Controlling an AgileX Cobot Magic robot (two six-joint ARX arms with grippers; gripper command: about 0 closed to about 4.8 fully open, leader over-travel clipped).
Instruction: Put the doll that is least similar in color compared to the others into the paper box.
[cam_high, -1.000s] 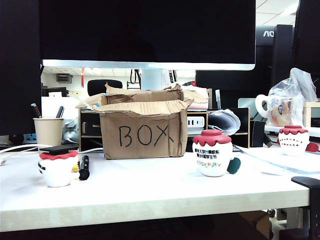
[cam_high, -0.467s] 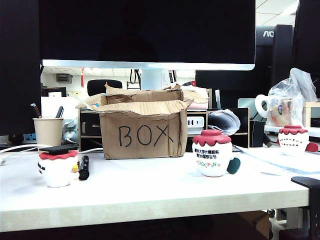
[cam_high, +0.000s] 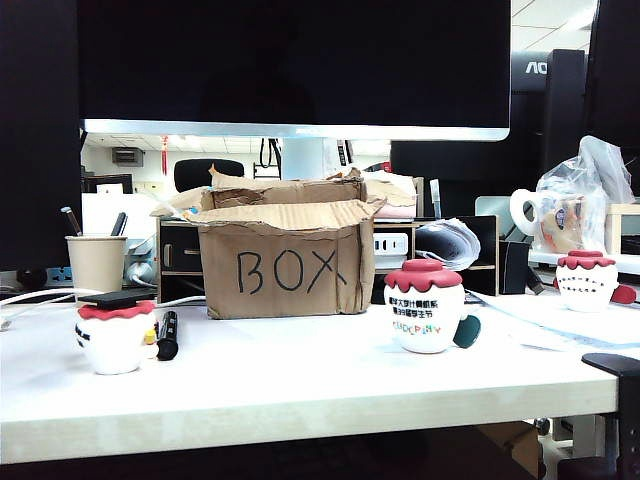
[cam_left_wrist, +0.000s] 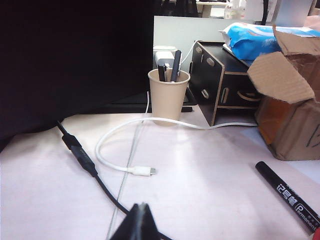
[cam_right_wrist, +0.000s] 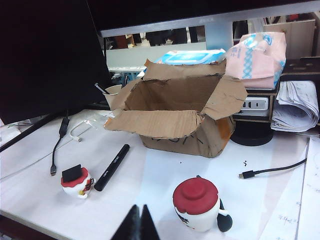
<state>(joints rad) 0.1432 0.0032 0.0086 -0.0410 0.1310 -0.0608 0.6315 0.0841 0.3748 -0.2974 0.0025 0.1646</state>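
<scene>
Looking across every view, we find no yellow doll; the box's inside is partly hidden from us, so whether it already lies in the paper box we cannot tell. Our right end effector is clenched and empty, above the counter near a red-topped white doll. Our left end effector, also clenched, hangs low near a black marker. We judge it best to keep both clear of the white dolls.
</scene>
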